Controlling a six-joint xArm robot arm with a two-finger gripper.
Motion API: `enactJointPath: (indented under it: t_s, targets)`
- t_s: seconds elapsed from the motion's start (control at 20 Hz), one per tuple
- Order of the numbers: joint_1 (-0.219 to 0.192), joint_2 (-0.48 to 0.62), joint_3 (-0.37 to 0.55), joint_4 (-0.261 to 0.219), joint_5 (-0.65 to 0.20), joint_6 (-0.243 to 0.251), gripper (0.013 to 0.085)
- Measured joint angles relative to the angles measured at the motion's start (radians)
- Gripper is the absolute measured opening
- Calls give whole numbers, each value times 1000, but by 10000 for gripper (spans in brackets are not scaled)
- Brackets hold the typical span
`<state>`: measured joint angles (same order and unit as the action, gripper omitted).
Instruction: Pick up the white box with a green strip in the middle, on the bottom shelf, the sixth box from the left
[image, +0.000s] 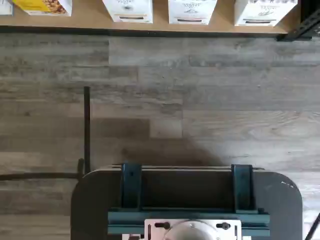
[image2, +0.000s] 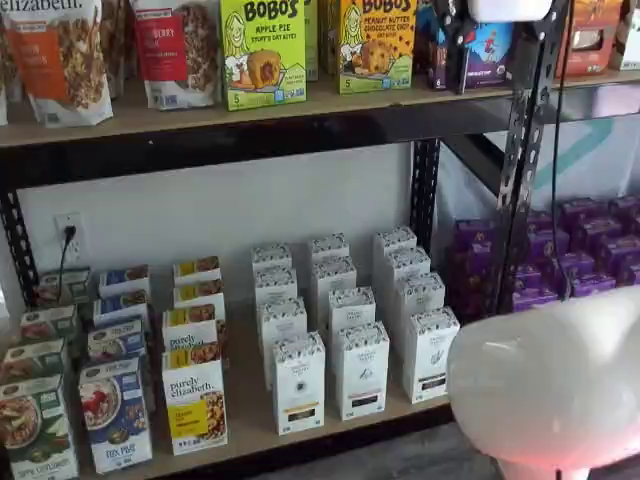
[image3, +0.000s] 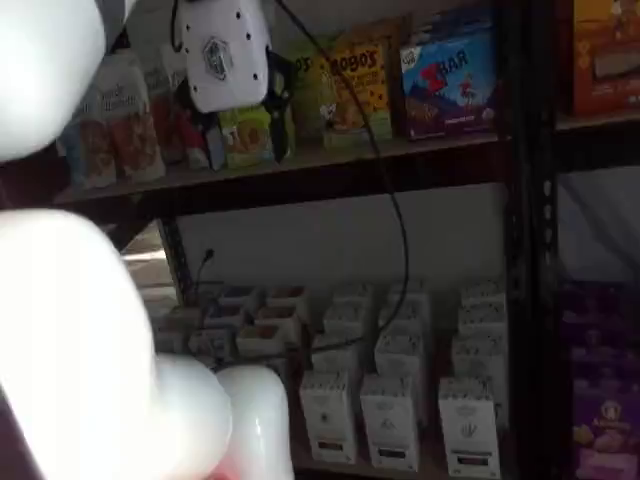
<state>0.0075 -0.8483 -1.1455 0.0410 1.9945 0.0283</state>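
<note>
The white box (image2: 430, 355) stands at the right end of the front row of tall white cartons on the bottom shelf (image2: 250, 435). It has a speckled top and a dark band low on its front. It also shows in a shelf view (image3: 468, 425) and at the edge of the wrist view (image: 265, 11). My gripper (image2: 500, 60) hangs from the top edge, high up by the upper shelf and far above the box. Its white body also shows in a shelf view (image3: 220, 50). Two black fingers show a gap and hold nothing.
Two like white cartons (image2: 360, 370) (image2: 298, 385) stand left of the box, with more rows behind. A yellow-fronted box (image2: 195, 400) and blue cereal box (image2: 115, 415) stand further left. A black upright (image2: 515, 200) and purple boxes (image2: 580, 260) lie to the right. Blurred white arm parts (image2: 550, 390) (image3: 80, 330) block part of each shelf view.
</note>
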Motion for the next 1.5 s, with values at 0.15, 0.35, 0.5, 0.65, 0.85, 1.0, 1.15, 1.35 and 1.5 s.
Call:
enactJointPath:
  t_s: [0.15,0.35,0.5,0.65,0.85,1.0,1.15,1.35,1.5]
  targets:
    - [58,1,-1,-66,0,29,850]
    - [56,-3,7,-70,-13,28,850]
    - [36,-12,33,-58,-39,15,850]
    - [10,-26,92,-59,-89,-11,850]
    - [-13,-46,188,-84,-163,-37,850]
    - [-38,-67,273,-92,-235,-59,850]
    - [-67,-91,367,-86,-320,-82,850]
    - [-101,-124,509,-69,-457,-108,850]
    - [-111,-129,607,-64,-556,-116,850]
